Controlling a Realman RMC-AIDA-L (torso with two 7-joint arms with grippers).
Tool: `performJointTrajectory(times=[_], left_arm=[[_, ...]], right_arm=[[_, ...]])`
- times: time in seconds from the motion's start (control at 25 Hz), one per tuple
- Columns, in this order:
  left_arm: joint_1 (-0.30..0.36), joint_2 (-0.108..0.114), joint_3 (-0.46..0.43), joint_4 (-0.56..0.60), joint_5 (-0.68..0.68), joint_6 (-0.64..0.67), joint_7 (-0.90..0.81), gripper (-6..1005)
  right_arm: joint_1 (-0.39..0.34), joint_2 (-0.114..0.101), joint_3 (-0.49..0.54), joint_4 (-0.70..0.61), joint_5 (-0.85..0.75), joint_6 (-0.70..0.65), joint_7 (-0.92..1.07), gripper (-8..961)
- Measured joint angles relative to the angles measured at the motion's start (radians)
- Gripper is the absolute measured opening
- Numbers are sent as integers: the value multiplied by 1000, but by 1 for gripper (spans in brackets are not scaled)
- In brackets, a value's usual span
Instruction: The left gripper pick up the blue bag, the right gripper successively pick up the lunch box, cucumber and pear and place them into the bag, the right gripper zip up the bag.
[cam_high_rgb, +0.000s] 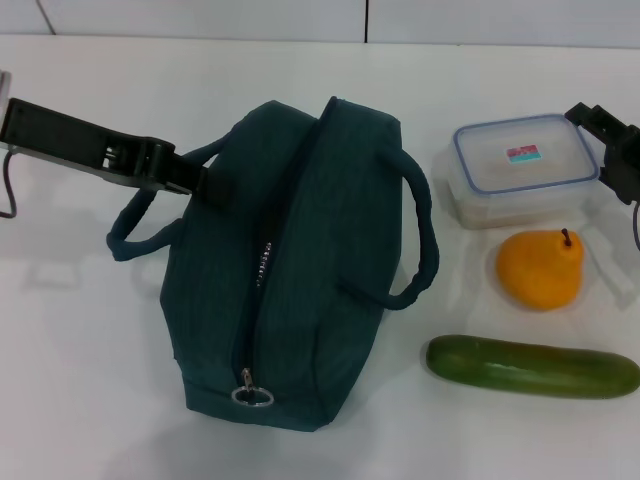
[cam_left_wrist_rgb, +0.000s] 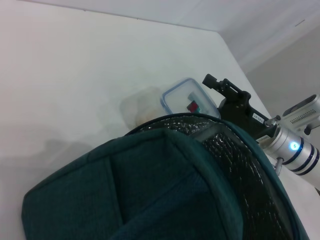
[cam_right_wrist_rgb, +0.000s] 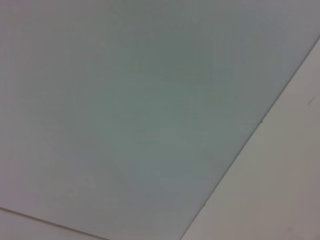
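Observation:
The blue bag (cam_high_rgb: 300, 270) lies in the middle of the table, its zipper ring (cam_high_rgb: 252, 396) at the near end. The left gripper (cam_high_rgb: 196, 180) reaches in from the left and is shut on the bag's left side. The left wrist view shows the bag (cam_left_wrist_rgb: 150, 195) slightly open, with its shiny lining (cam_left_wrist_rgb: 240, 165) visible. The lunch box (cam_high_rgb: 525, 165) sits at the right rear, the pear (cam_high_rgb: 540, 268) in front of it and the cucumber (cam_high_rgb: 530, 367) nearest. The right gripper (cam_high_rgb: 592, 135) hovers open at the lunch box's right edge, apart from it.
White table (cam_high_rgb: 100, 350) all around, with bare room to the left and front of the bag. The right wrist view holds only a plain pale surface (cam_right_wrist_rgb: 125, 115). A wall seam runs along the back.

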Motion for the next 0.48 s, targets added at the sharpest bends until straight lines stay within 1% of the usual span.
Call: performJointTrajectory(times=[0.2, 0.48], left_arm=[[-1, 1, 0, -4, -2, 0, 0, 49], [-1, 2, 0, -4, -2, 0, 0, 50]], right_arm=[[0, 0, 1, 0, 0, -10, 2, 640], [-8, 0, 1, 1, 0, -35, 2, 616]])
